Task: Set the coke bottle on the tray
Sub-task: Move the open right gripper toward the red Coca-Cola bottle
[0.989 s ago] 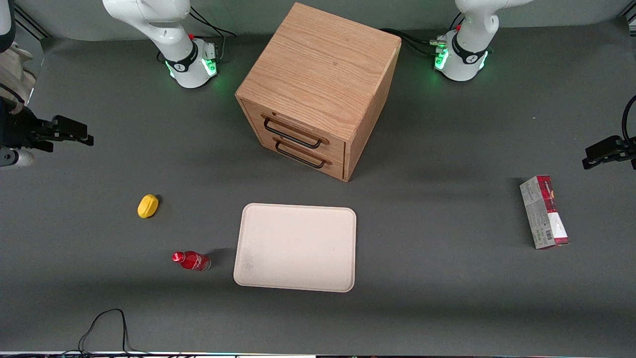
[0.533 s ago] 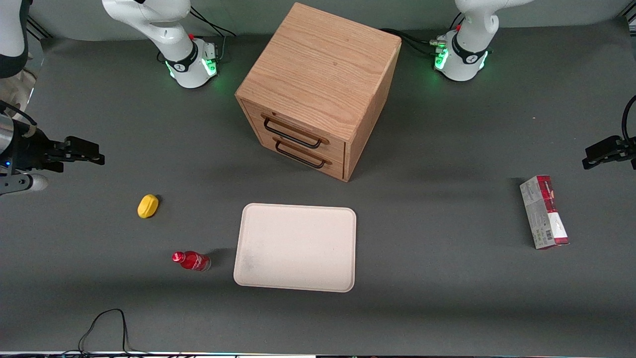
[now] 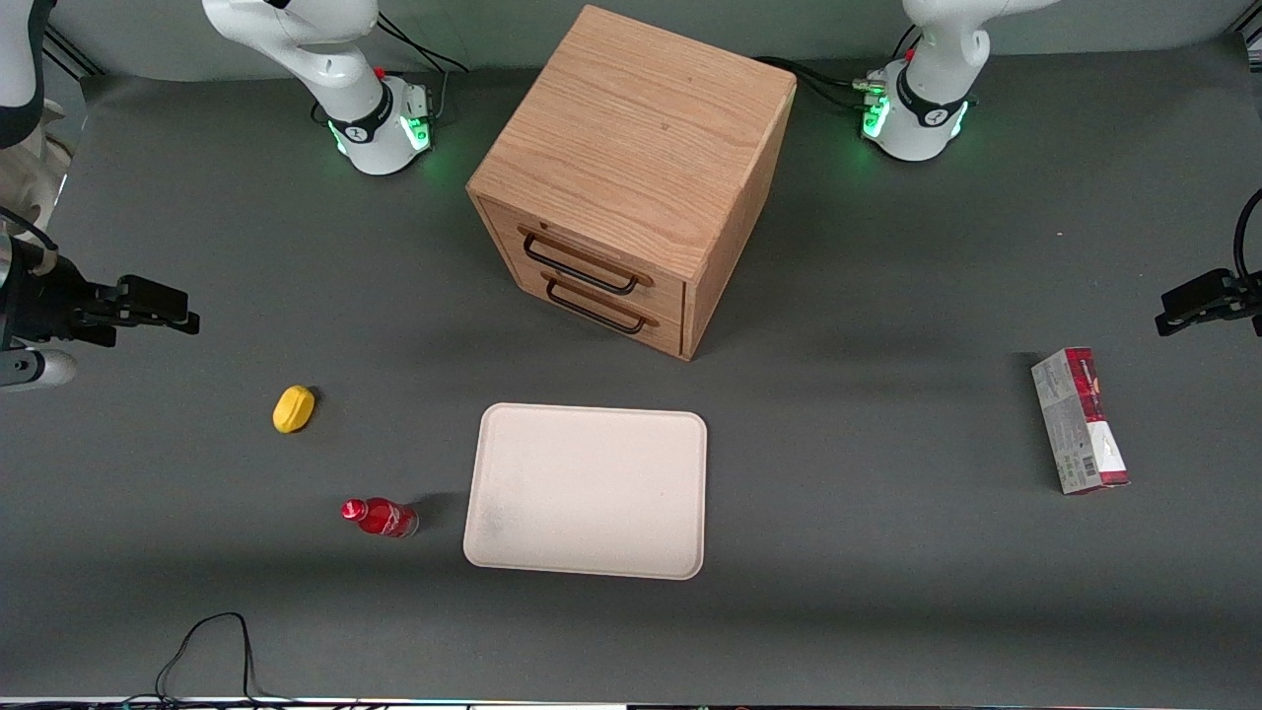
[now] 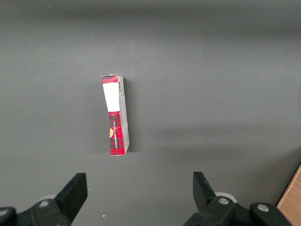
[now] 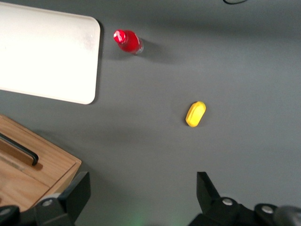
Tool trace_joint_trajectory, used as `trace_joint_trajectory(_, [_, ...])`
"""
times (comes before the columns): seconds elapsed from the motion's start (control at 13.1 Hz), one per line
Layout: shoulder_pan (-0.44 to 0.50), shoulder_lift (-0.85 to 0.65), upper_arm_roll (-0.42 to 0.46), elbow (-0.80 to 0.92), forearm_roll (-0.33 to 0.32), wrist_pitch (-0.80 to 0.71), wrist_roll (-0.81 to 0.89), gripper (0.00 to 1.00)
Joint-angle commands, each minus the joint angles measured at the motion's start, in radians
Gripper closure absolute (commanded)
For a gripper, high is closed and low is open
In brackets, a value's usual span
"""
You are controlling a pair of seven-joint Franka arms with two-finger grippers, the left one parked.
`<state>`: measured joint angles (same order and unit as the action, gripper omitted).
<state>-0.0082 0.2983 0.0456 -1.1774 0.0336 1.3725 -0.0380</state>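
Observation:
The coke bottle (image 3: pixel 381 517), small, glossy red with a red cap, rests on the grey table close beside the tray's short edge toward the working arm's end, not touching it. It also shows in the right wrist view (image 5: pixel 128 41). The tray (image 3: pixel 588 490) is large, cream-white and bare, in front of the drawer cabinet; the wrist view shows its corner (image 5: pixel 47 52). My right gripper (image 3: pixel 182 311) hangs high at the working arm's end of the table, farther from the front camera than the bottle. It is open and empty (image 5: pixel 142 186).
A yellow lump (image 3: pixel 294 408) lies between my gripper and the bottle, also in the wrist view (image 5: pixel 195 113). A wooden two-drawer cabinet (image 3: pixel 631 168) stands mid-table. A red-and-grey carton (image 3: pixel 1079 420) lies toward the parked arm's end. A black cable (image 3: pixel 207 641) loops near the front edge.
My right gripper has moved nearer to the front camera over the last second, then drifted slightly back toward the table's end. The bottle, tray and other things have not moved.

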Motion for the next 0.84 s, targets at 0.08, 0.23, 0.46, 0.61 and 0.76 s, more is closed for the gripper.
trace_joint_trajectory(0.08, [0.048,0.188,0.002,0.221,-0.004,-0.018,0.079,0.0])
trace_joint_trajectory(0.23, [0.063,0.22,0.005,0.252,-0.006,0.014,0.145,0.0])
trace_joint_trajectory(0.46, [0.112,0.223,0.008,0.257,-0.011,0.02,0.194,0.0])
trace_joint_trajectory(0.61, [0.113,0.223,0.01,0.257,-0.011,0.023,0.194,0.0])
trace_joint_trajectory(0.76, [0.113,0.235,0.007,0.255,-0.011,0.033,0.196,0.0])
